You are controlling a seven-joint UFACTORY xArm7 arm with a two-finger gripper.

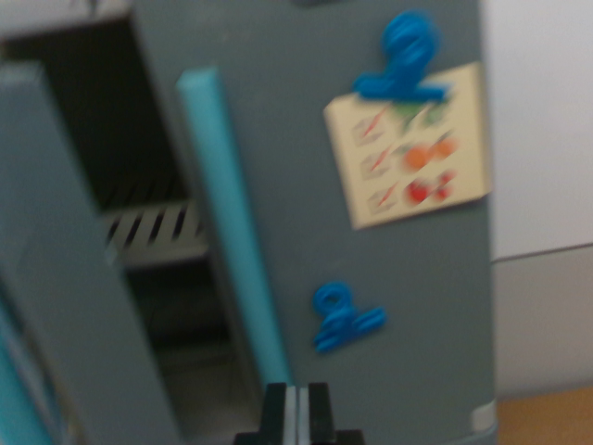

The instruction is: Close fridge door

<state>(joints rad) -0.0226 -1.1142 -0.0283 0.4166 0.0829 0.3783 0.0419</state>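
At the wrist view's left, the fridge door (56, 278) stands ajar, unclosed; blurred fingers (320, 408) appear pressed together, holding nothing.

Motion-blurred, soft daylight throughout, fridge interior (139, 185) in deep shadow

A strip of wooden surface (547, 417), orange-brown in tone, is seen at the five o'clock corner of the wrist view, and the grey fridge (371, 324) appears to be borne by it; the exact line of contact is blurred. Inside the fridge, towards nine o'clock, a pale slatted shelf (153, 232) is visible through the open doorway. Nothing can be made out lying on that shelf, as the picture is blurred and the interior is dark.
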